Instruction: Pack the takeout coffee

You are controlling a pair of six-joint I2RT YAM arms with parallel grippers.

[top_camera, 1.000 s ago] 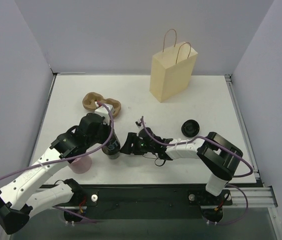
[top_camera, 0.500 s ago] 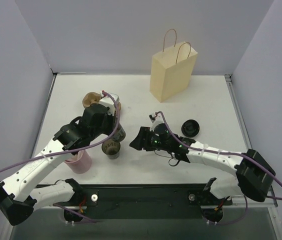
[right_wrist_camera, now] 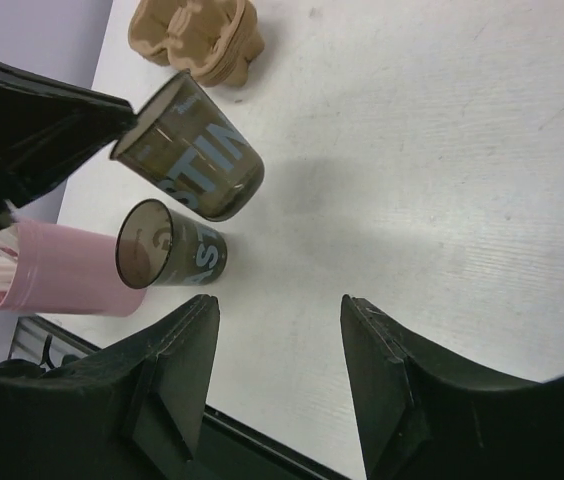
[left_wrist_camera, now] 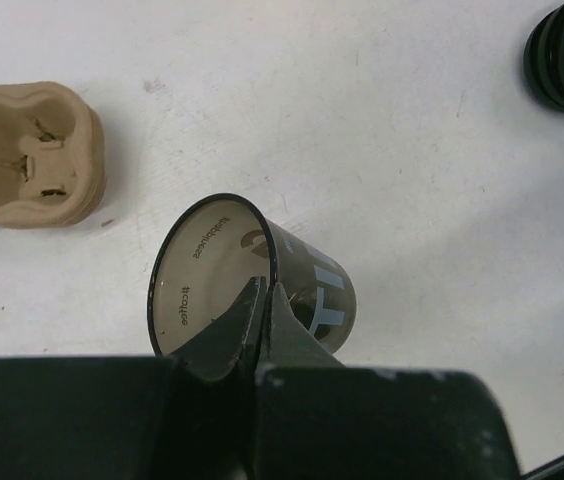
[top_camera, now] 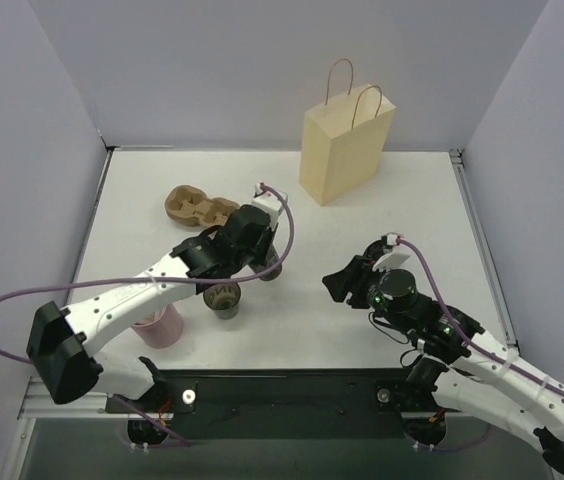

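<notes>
Tray [top_camera: 200, 206] left of bag [top_camera: 345, 150]

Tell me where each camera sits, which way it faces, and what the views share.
Top external: above and behind the bases, looking down at the table; both arms show.
Left wrist: on the left arm, looking down past the left claw, which pinches the dark cup by its rim.
Right wrist: on the right arm, facing obliquely across the table between the fingers of the open right claw.
Shared: both wrist views show that cup and the pulp tray.
</notes>
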